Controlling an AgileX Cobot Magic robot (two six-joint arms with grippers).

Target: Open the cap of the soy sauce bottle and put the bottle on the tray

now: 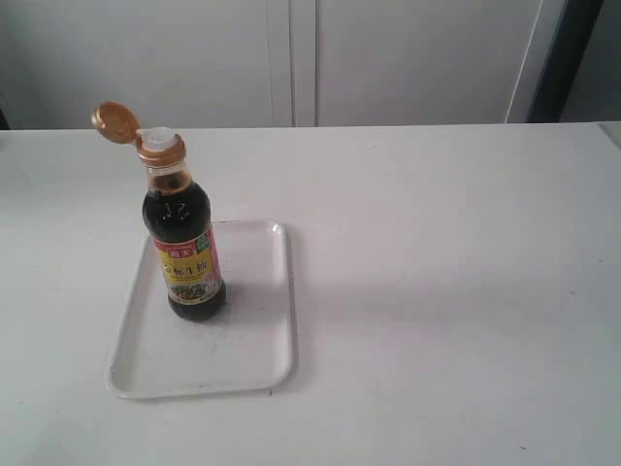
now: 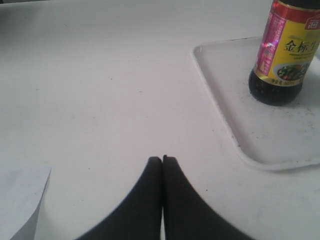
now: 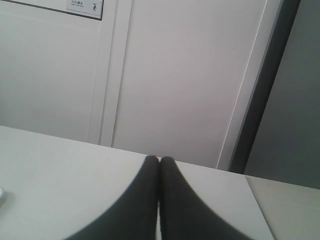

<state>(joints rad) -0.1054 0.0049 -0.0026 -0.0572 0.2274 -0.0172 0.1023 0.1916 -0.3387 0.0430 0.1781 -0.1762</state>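
Exterior view: soy sauce bottle (image 1: 186,248) upright on tray (image 1: 262,330), cap (image 1: 118,119) flipped open | both end effectors closed, empty, only the left low over table (image 1: 437,272)

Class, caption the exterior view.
Dark glass soy sauce bottle, orange flip cap open, upright on white plastic tray.

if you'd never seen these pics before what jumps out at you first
The dark soy sauce bottle stands upright on the white tray at the left of the table, by far the most colourful thing in the exterior view. Its orange-brown cap is flipped open and tilted back, baring the white spout. Both wrist views show a black end effector, left and right, closed on nothing and away from the bottle.
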